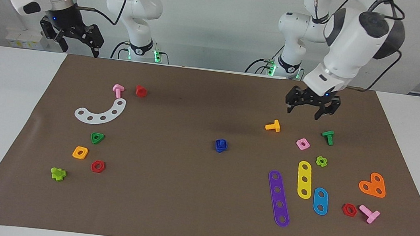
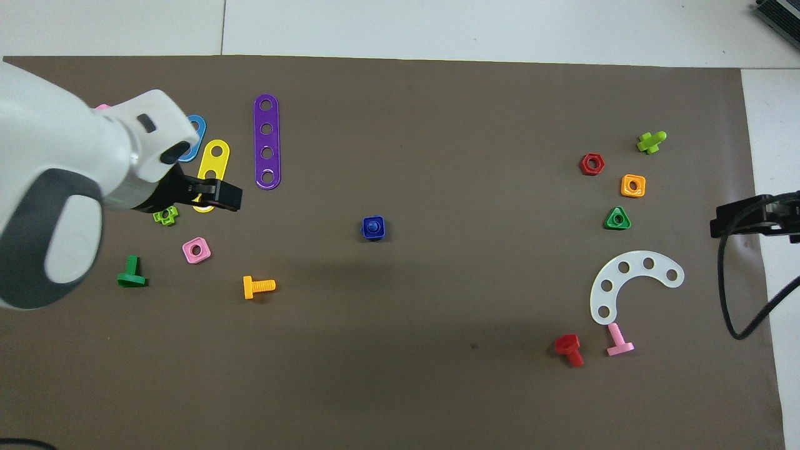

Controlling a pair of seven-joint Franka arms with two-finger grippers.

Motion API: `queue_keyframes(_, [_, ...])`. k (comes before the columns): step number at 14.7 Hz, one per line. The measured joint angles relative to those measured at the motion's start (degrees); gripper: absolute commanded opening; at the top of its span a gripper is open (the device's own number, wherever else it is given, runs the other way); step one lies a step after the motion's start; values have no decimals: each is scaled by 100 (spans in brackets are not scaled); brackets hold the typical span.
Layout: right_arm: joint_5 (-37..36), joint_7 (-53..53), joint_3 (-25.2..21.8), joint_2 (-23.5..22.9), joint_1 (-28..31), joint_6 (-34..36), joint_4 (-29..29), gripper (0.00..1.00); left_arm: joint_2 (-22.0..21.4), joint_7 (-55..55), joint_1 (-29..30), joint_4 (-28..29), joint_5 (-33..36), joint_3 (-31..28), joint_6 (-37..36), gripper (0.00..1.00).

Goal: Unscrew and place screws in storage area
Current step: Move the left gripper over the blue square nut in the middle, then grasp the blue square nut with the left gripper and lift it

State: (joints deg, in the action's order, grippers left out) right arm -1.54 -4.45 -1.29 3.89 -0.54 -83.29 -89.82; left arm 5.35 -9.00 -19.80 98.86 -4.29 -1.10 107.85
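Screws (image 1: 221, 145) mid-mat (image 1: 181, 218), bolt threaded in nut. Loose strips (image 1: 278, 198) toward left arm's end. Curved strip (image 1: 100, 111) toward right arm's end.

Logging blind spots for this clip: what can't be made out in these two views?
- Blue bolt and nut: too small in both views to tell how far they are threaded together.
- Blue strip: the overhead view shows only its right side; the left arm covers the rest.
- Right gripper: cut off by the overhead view's edge; in the facing view it waits above the table's edge.
- Left gripper: open, over the mat; its height is unclear.
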Motion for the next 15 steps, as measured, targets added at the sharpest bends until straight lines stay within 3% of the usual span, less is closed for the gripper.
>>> queue_keyframes(2, [0, 0, 0, 1, 0, 0, 0, 100, 548, -393, -391, 18, -204, 8, 789, 100])
queue_keyframes(7, [0, 0, 0, 1, 0, 0, 0, 100, 1567, -701, -1092, -25, -413, 2, 1927, 96])
queue_keyframes(15, [0, 0, 0, 2, 0, 0, 0, 100, 2101, -740, -1601, -16, -245, -14, 2330, 88])
